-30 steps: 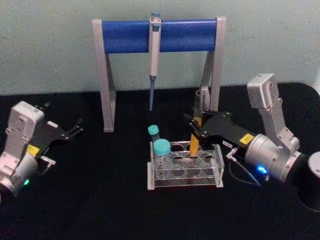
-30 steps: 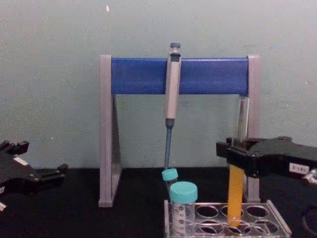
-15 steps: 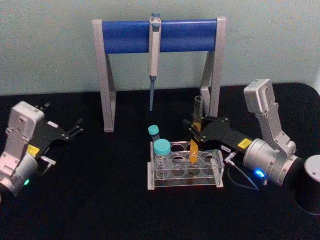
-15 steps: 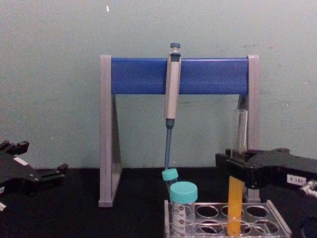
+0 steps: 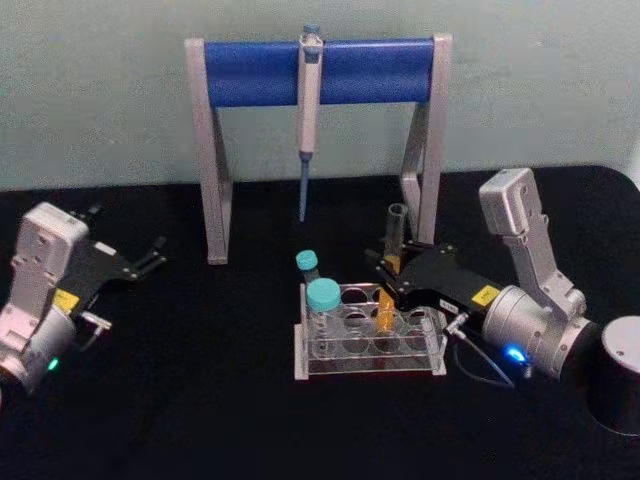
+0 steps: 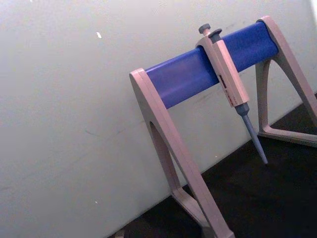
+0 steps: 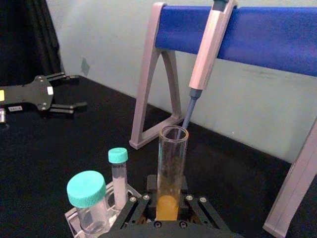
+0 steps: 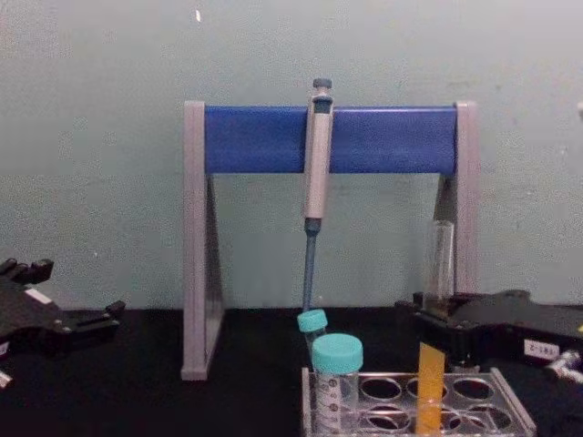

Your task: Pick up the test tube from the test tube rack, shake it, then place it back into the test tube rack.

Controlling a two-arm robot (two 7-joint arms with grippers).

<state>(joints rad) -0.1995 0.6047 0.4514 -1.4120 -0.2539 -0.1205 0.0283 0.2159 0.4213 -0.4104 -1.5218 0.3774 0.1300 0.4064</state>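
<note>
The test tube (image 5: pixel 396 228) stands upright in a back-row hole of the clear test tube rack (image 5: pixel 370 352), its orange liquid down inside the rack. My right gripper (image 5: pixel 388 266) is shut on the tube just above the rack's top plate. The chest view shows the tube (image 8: pixel 441 262) rising above the black right gripper (image 8: pixel 426 320) and the rack (image 8: pixel 510 402). In the right wrist view the tube (image 7: pixel 172 163) sits between my fingers. My left gripper (image 5: pixel 152 256) rests open at the far left of the table, nothing in it.
A grey-legged stand with a blue crossbar (image 5: pixel 320 70) holds a hanging pipette (image 5: pixel 308 110) just behind the rack. Two teal-capped vials (image 5: pixel 322 296) fill the rack's left end. A dark cylinder (image 5: pixel 620 380) stands at the right edge.
My right gripper has come down with the test tube, sinking its orange lower half into the rack. The left arm has not moved.
</note>
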